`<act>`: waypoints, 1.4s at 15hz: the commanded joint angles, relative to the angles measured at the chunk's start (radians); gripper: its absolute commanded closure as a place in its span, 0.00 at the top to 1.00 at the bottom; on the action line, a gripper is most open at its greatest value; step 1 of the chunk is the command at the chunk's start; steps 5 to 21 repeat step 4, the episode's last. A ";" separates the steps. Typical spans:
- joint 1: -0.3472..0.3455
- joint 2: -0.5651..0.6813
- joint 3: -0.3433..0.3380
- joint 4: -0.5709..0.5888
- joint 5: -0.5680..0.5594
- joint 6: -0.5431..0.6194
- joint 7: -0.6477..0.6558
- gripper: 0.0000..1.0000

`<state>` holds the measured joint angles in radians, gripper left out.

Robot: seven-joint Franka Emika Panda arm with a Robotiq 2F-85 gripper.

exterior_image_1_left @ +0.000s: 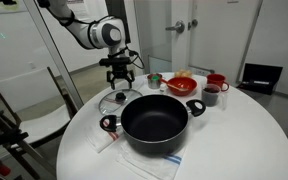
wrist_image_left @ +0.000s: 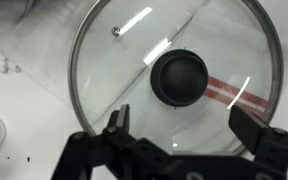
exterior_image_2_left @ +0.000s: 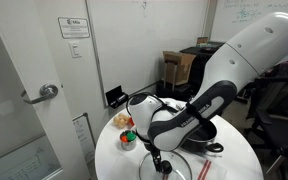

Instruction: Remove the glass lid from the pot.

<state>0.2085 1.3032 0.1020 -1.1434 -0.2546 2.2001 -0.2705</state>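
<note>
The black pot [exterior_image_1_left: 154,120] stands uncovered near the front of the round white table, on a white cloth. The glass lid [exterior_image_1_left: 118,99] lies flat on the table just behind and beside it. In the wrist view the glass lid [wrist_image_left: 114,70] fills the frame, with its dark knob [wrist_image_left: 179,77] in the middle and a metal rim. My gripper [exterior_image_1_left: 120,78] hangs right above the lid, open and empty. Its two fingers [wrist_image_left: 184,115] sit on either side of the space just below the knob in the wrist view. In an exterior view the arm hides most of the pot [exterior_image_2_left: 206,143].
Behind the pot stand a red bowl [exterior_image_1_left: 182,84], a red cup [exterior_image_1_left: 216,81], a dark cup [exterior_image_1_left: 211,96] and a small cup [exterior_image_1_left: 155,79]. A red-striped cloth [wrist_image_left: 227,89] shows through the lid. A chair [exterior_image_1_left: 29,100] stands beside the table.
</note>
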 commanded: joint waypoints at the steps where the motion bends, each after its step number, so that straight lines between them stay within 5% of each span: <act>1: 0.003 -0.087 0.010 -0.113 -0.008 0.048 0.005 1.00; 4: 0.012 -0.158 0.016 -0.217 -0.015 0.109 0.014 1.00; 21: 0.012 -0.158 0.016 -0.217 -0.015 0.109 0.014 1.00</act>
